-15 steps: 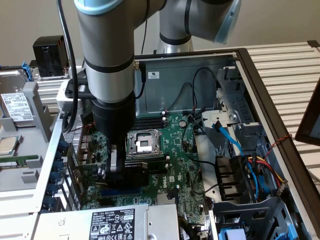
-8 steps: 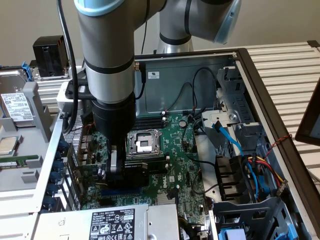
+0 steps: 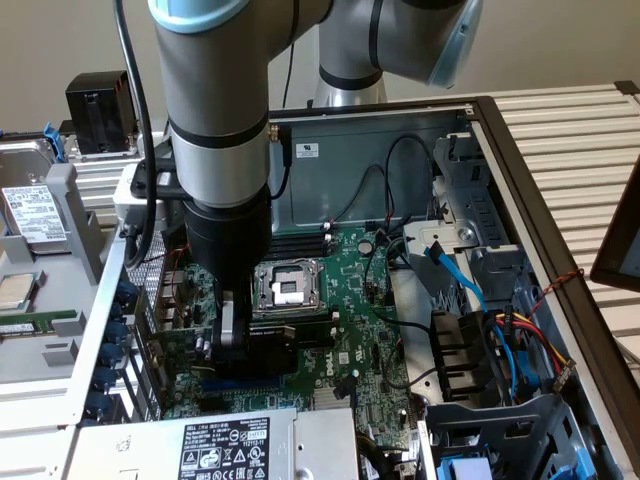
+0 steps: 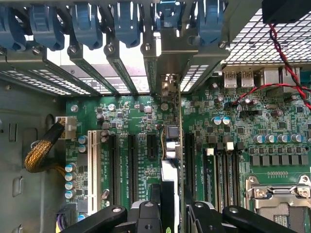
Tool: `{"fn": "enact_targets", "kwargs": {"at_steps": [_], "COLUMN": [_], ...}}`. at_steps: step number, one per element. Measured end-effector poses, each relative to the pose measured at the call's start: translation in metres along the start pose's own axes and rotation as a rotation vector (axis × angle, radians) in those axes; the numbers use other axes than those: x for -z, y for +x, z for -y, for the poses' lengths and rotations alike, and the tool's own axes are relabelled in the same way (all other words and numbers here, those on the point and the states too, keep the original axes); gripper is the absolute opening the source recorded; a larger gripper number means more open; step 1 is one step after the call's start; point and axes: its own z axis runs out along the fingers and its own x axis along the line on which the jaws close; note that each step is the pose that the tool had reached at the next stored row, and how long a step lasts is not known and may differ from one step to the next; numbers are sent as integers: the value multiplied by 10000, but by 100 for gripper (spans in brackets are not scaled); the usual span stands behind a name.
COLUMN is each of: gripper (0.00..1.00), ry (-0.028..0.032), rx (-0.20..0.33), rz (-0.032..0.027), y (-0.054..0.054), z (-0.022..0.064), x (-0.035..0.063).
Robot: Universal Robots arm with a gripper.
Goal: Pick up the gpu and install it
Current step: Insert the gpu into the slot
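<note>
Green on green: holds the gpu [image 4: 170, 141] edge-on in the hand [image 4: 171, 209], closed narrow against both faces of the card. Hangs upright inside the case [image 3: 480, 130], low over the motherboard [image 4: 233, 145], among the long black slots [image 4: 112, 165]. Cannot tell whether touching a slot beneath or just clear of it. Points the silver end bracket [image 4: 167, 82] toward the rear slot openings [image 4: 116, 63] under the blue latches [image 4: 126, 24].

Plenty to go wrong from here, by judgement:

- Could catch the bracket tip on the metal ribs of the rear frame and so twist the card in the grip.
- Could miss the slot sideways and press the lower edge onto bare board or the small parts just beside it, amid tight packing all round.
- Could go in one end first with any lean, then bind halfway and look seated without being so.
- Could bow the motherboard under a hard push on a misaligned card.
- Could slip as well: thin card, flat faces, a small hold near the middle, and a long lever beyond it.

Less worry from the red and black wires [image 4: 282, 87] and the braided cable [image 4: 43, 150], both well apart from the card.
</note>
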Motion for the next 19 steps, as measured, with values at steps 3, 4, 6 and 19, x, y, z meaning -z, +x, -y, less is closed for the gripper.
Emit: {"fn": "enact_targets", "kwargs": {"at_steps": [3,4,6,19], "gripper": [27,27,27,27], "ry": [2,2,4,6], "rx": [-1,-1,-3,-4], "rz": [-13,-19,-38,-51], "y": [0,0,0,0], "z": [0,0,0,1], "x": [-2,-1,-3,-8]}}
